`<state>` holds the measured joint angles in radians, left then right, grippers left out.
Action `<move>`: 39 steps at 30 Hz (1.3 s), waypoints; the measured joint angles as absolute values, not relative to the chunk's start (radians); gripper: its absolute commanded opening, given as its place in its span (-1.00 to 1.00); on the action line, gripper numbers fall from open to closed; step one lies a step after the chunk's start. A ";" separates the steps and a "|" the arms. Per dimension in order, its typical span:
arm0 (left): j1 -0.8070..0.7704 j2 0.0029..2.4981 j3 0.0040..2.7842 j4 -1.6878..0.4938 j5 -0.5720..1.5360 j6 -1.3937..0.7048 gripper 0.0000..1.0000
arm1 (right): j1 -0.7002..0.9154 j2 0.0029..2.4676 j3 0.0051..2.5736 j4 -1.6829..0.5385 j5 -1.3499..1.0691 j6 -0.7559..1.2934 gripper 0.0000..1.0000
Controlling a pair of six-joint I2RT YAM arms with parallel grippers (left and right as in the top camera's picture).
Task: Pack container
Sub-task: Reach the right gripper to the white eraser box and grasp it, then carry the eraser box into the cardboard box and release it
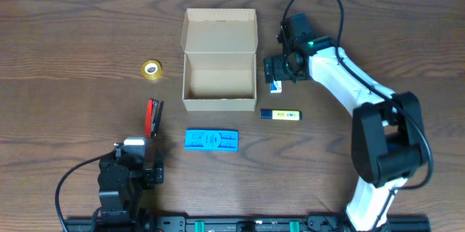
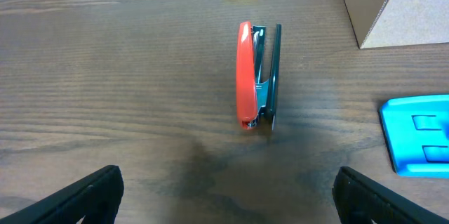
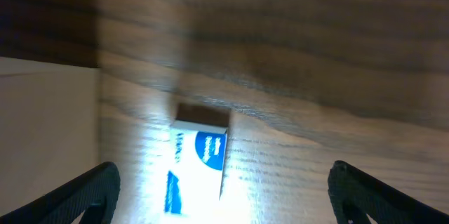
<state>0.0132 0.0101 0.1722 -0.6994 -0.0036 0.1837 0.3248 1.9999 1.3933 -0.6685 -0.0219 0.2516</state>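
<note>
The tan cardboard container [image 1: 219, 79] stands open in the middle, its flap lid folded back; its inside looks empty. My right gripper [image 1: 277, 73] is open just right of the container, above a small white and blue box [image 3: 198, 169] that lies between its fingers [image 3: 221, 196]; the box wall [image 3: 45, 140] shows at the left. My left gripper [image 1: 151, 161] is open and empty near the front left [image 2: 224, 199]. A red stapler [image 2: 256, 75] lies ahead of it.
A yellow tape roll [image 1: 151, 70] lies left of the container. A flat blue packet [image 1: 211, 140] lies in front of it. A small yellow and blue tube [image 1: 280, 114] lies at the front right of the container.
</note>
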 measured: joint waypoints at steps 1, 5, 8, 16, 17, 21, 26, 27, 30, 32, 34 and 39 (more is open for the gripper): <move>0.013 0.010 0.172 -0.699 -0.004 0.184 0.91 | 0.325 2.015 1.393 -0.669 -0.022 0.254 0.82; 0.013 0.010 0.172 -0.699 -0.004 0.184 0.91 | 0.325 2.066 1.393 -0.669 -0.022 0.260 0.67; 0.013 0.010 0.172 -0.699 -0.003 0.184 0.91 | 0.325 2.072 1.398 -0.668 -0.013 0.274 0.20; 0.013 0.010 0.172 -0.699 -0.003 0.184 0.91 | 0.325 2.077 1.403 -0.669 -0.023 0.289 -0.74; 0.013 0.010 0.172 -0.699 -0.004 0.184 0.91 | 0.325 2.077 1.404 -0.669 -0.025 0.290 -0.76; 0.013 0.010 0.172 -0.699 -0.003 0.184 0.91 | 0.325 2.077 1.406 -0.675 -0.027 0.295 -0.81; 0.013 0.010 0.172 -0.699 -0.003 0.184 0.91 | 0.325 2.077 1.420 -0.733 -0.027 0.295 -0.90; 0.013 0.010 0.172 -0.699 -0.003 0.184 0.91 | 0.325 2.076 1.425 -0.746 -0.027 0.295 -0.91; 0.013 0.010 0.172 -0.699 -0.004 0.184 0.91 | 0.325 2.053 1.444 -0.799 -0.028 0.295 -0.91; 0.013 0.010 0.172 -0.699 -0.003 0.184 0.91 | 0.327 2.015 1.460 -0.827 -0.027 0.295 -0.89; 0.013 0.010 0.172 -0.699 -0.004 0.184 0.91 | 0.330 1.963 1.481 -0.846 -0.028 0.295 -0.85; 0.013 0.010 0.172 -0.699 -0.004 0.184 0.91 | 0.376 1.826 1.552 -0.849 -0.039 0.274 -0.71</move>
<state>0.0132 0.0101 0.1722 -0.6994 -0.0036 0.1837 0.3759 1.8256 1.5517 -0.8494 -0.0395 0.2745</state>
